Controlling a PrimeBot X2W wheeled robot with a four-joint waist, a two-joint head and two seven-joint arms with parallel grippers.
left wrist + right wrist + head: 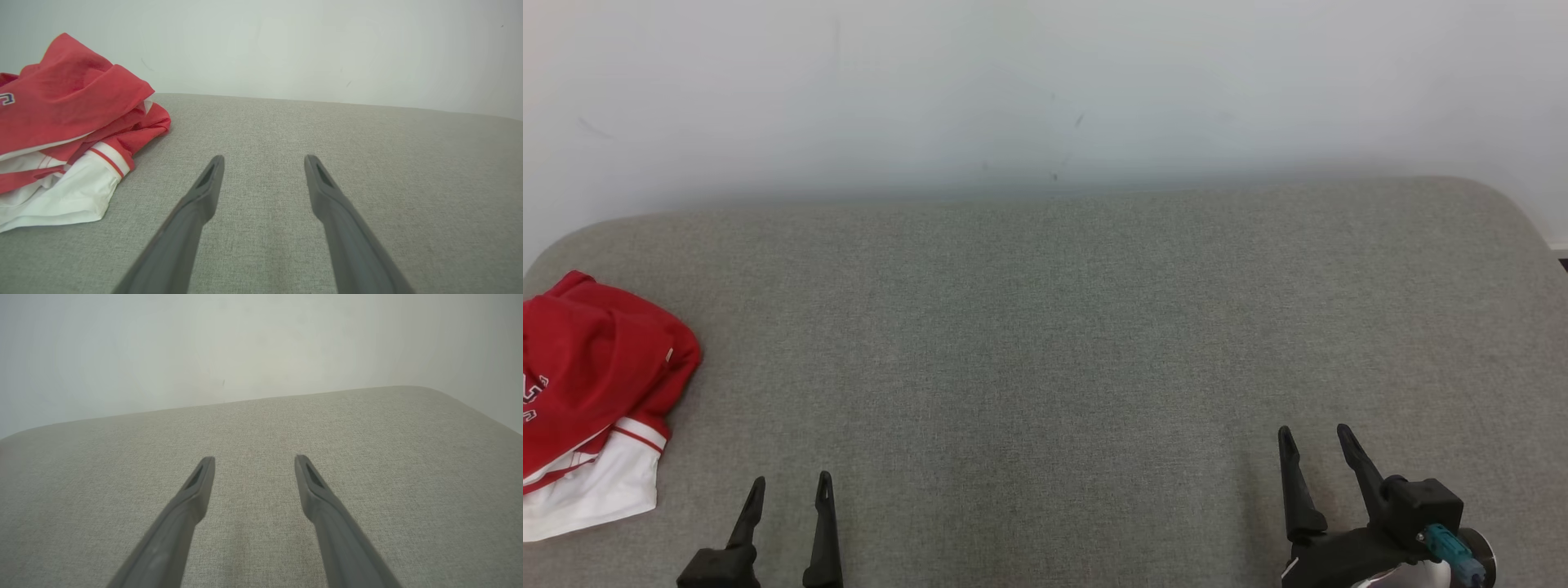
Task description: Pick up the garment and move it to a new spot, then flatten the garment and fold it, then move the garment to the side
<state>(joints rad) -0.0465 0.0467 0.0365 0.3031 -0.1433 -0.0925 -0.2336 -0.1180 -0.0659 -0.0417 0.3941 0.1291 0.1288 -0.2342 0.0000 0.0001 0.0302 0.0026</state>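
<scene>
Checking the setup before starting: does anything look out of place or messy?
Only the red and white garment: it lies crumpled in a heap at the left edge of the grey surface. Nothing else.

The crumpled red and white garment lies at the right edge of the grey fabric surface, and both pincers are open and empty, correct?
One slip: the head view shows the crumpled red and white garment at the left edge of the grey fabric surface, not the right. The left pincer and right pincer are open and empty.
</scene>
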